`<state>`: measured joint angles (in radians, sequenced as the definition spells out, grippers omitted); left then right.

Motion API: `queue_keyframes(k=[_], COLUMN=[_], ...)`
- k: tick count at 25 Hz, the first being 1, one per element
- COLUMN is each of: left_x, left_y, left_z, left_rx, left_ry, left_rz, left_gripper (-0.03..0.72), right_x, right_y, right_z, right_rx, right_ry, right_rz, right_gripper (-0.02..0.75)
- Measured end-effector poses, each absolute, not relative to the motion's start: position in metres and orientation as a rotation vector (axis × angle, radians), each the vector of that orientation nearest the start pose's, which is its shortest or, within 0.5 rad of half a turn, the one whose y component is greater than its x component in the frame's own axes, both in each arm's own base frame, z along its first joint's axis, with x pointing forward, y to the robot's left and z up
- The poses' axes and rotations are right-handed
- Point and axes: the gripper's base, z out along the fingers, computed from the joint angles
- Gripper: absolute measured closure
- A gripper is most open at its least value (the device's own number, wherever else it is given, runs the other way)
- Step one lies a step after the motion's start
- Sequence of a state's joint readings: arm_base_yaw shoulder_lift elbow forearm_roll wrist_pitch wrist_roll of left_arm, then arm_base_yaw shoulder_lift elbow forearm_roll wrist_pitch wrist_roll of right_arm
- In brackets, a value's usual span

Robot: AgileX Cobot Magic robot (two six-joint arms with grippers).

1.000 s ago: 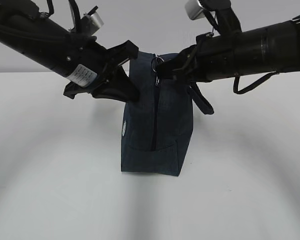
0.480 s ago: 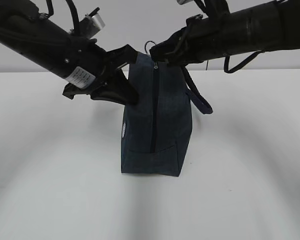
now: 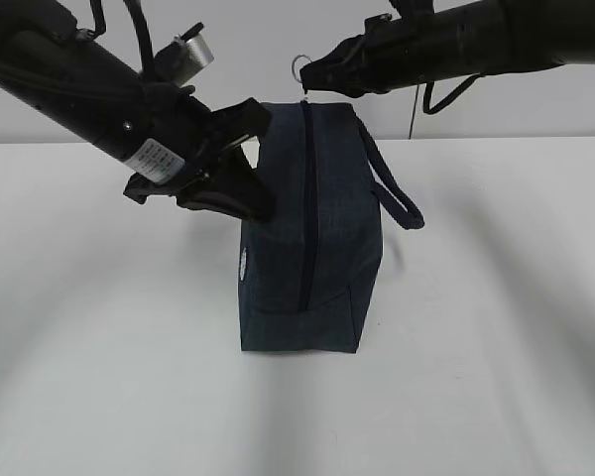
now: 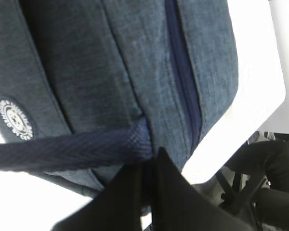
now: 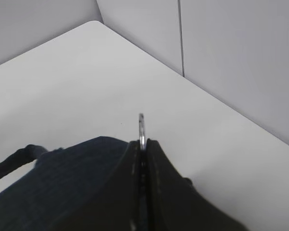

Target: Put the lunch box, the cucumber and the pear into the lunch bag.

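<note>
The dark navy lunch bag stands on its end in the middle of the white table, with its zipper line running up the face towards me. My left gripper is shut on the bag's left handle where it joins the bag. In the left wrist view the fingers pinch the strap at its base. My right gripper is shut on the metal ring pull, just above the bag's top edge. The ring sticks out between the closed fingers. The lunch box, cucumber and pear are out of view.
The bag's other handle hangs loose on its right side. A round white logo patch is on the bag's left side. A pale wall stands behind the table. The table's far corner shows in the right wrist view.
My right gripper has moved back with the ring pull, from beside the bag's upper face to above its top edge. The left gripper has kept its hold and dropped slightly.
</note>
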<state>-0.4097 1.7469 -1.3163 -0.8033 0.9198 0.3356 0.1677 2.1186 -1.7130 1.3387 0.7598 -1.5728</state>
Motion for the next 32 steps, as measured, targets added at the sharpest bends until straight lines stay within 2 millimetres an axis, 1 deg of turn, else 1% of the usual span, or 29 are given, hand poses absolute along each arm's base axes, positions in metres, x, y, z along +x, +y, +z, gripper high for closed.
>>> queue_keyframes(k=[1, 4, 6, 7, 10, 11, 14, 17, 18, 19, 20, 22, 24, 25, 26, 27, 28, 30, 32], left_x=[0.314, 0.312, 0.310, 0.309, 0.307, 0.306, 0.306, 0.306, 0.306, 0.306, 0.305, 0.302, 0.295, 0.292, 0.288, 0.285, 0.281, 0.277, 0.278], left_y=[-0.194, -0.194, -0.194, -0.193, -0.192, -0.192, -0.191, -0.191, -0.191, -0.191, -0.191, -0.190, -0.189, -0.188, -0.187, -0.185, -0.183, -0.180, -0.177], left_z=[0.265, 0.264, 0.264, 0.265, 0.268, 0.268, 0.268, 0.268, 0.268, 0.268, 0.268, 0.270, 0.276, 0.281, 0.286, 0.294, 0.303, 0.319, 0.335], left_rx=[0.468, 0.509, 0.532, 0.544, 0.567, 0.576, 0.589, 0.591, 0.591, 0.593, 0.598, 0.619, 0.653, 0.668, 0.679, 0.687, 0.685, 0.631, 0.531], left_ry=[2.663, 2.674, 2.687, 2.686, 2.681, 2.682, 2.686, 2.687, 2.687, 2.688, 2.693, 2.706, 2.714, 2.709, 2.699, 2.679, 2.644, 2.580, 2.485], left_rz=[-1.015, -1.023, -1.031, -1.031, -1.021, -1.016, -1.001, -0.997, -0.997, -0.996, -1.000, -1.017, -1.036, -1.043, -1.047, -1.047, -1.043, -1.029, -1.003], left_gripper=[0.680, 0.680, 0.680, 0.680, 0.680, 0.680, 0.680, 0.679, 0.666, 0.640, 0.585, 0.421, 0.228, 0.161, 0.128, 0.114, 0.118, 0.158, 0.207], right_x=[0.473, 0.493, 0.504, 0.508, 0.519, 0.521, 0.523, 0.524, 0.524, 0.524, 0.524, 0.523, 0.523, 0.523, 0.523, 0.523, 0.523, 0.523, 0.523], right_y=[0.141, 0.144, 0.146, 0.147, 0.148, 0.149, 0.149, 0.148, 0.148, 0.148, 0.148, 0.148, 0.148, 0.148, 0.149, 0.149, 0.149, 0.149, 0.149], right_z=[0.251, 0.236, 0.230, 0.223, 0.212, 0.208, 0.205, 0.209, 0.209, 0.210, 0.209, 0.209, 0.209, 0.209, 0.209, 0.209, 0.208, 0.208, 0.208], right_rx=[-0.899, -0.923, -0.933, -0.939, -0.954, -0.961, -0.981, -0.991, -0.993, -0.993, -0.996, -0.998, -0.998, -0.999, -1.000, -1.002, -1.003, -1.004, -1.008], right_ry=[1.812, 1.841, 1.858, 1.874, 1.910, 1.922, 1.929, 1.919, 1.919, 1.917, 1.920, 1.919, 1.920, 1.920, 1.920, 1.920, 1.922, 1.922, 1.923], right_rz=[0.685, 0.709, 0.722, 0.731, 0.757, 0.767, 0.781, 0.783, 0.784, 0.786, 0.786, 0.788, 0.788, 0.790, 0.791, 0.793, 0.796, 0.796, 0.798], right_gripper=[0.754, 0.754, 0.754, 0.754, 0.754, 0.754, 0.754, 0.754, 0.754, 0.754, 0.754, 0.754, 0.754, 0.754, 0.754, 0.754, 0.754, 0.754, 0.754])
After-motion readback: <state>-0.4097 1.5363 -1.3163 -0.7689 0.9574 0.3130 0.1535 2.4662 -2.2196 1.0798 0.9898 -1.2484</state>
